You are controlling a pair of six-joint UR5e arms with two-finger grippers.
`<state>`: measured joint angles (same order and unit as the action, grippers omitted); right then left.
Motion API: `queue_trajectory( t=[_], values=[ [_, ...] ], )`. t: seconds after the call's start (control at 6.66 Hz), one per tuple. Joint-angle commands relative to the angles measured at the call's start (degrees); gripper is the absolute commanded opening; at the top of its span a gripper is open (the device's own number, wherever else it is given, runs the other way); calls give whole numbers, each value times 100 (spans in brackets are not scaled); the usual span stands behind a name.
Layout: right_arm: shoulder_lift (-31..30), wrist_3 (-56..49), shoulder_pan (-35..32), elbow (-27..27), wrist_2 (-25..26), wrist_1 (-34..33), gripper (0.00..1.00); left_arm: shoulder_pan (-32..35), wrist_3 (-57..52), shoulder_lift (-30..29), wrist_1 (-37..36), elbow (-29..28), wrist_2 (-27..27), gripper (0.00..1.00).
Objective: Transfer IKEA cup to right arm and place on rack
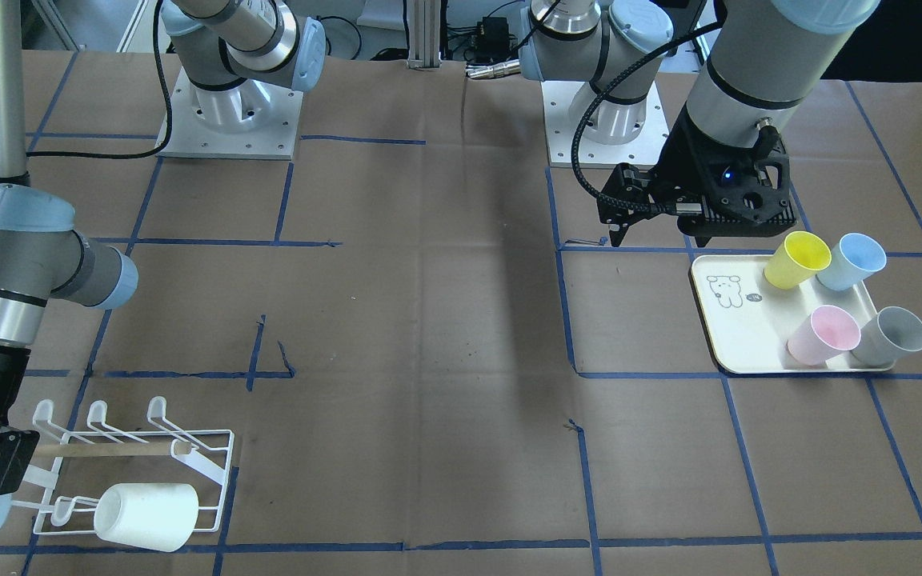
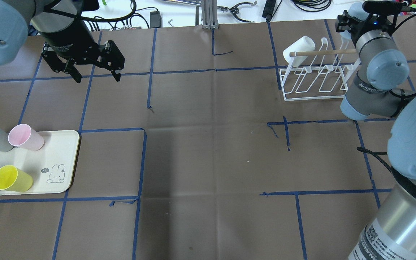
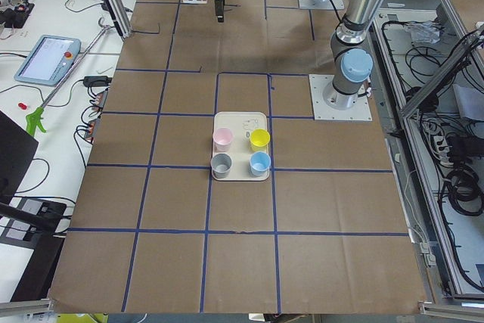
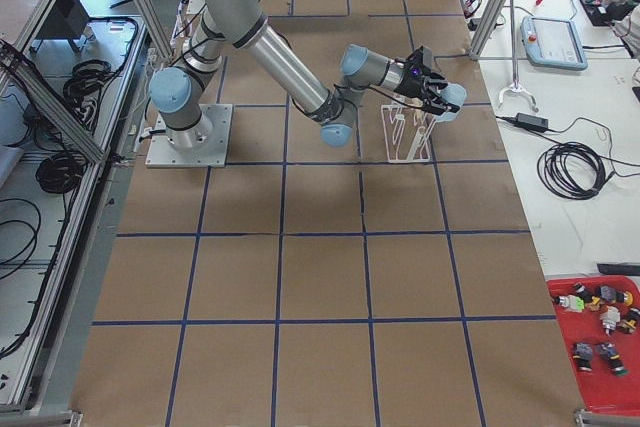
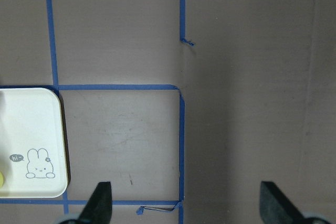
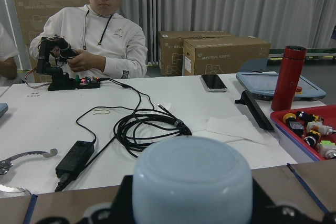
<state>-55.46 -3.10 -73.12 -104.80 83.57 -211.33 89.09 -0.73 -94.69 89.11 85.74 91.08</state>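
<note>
Blue cup [image 6: 191, 182]: pale blue, clamped between right gripper [image 2: 347, 25] fingers, base toward wrist camera, just beside rack end.
Right arm [image 2: 374, 72]: bent over rack's right side.
Rack [image 2: 312, 74]: white wire, hooked prongs, wooden dowel [image 2: 323, 52] across top. White cup [image 2: 299, 50] hangs tilted at opposite end.

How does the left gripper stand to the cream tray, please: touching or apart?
Apart. The overhead view shows the left gripper over bare paper, well clear of the tray.
</note>
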Motion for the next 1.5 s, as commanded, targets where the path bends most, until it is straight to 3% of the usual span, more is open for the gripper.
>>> queue_trajectory(
  t=[0.0,0.15,0.3,0.45,0.6,1.35],
  values=[
    [131,-15,8,-23,-8,-5,28,-6,12,12,-121,22,6,100],
    [158,-6,8,-67,1,-118,28,-6,20,39,-139,22,-11,100],
    [158,-23,-1,-145,27,-128,39,-6,20,39,-130,22,-37,100],
    [140,2,-1,-137,54,-180,91,-6,20,65,-130,22,-46,100],
    [158,38,-10,-163,2,-172,100,-6,20,83,-130,31,-46,100],
    [-34,73,-36,-94,27,-137,100,-6,20,100,-78,31,-46,100]
  ],
)
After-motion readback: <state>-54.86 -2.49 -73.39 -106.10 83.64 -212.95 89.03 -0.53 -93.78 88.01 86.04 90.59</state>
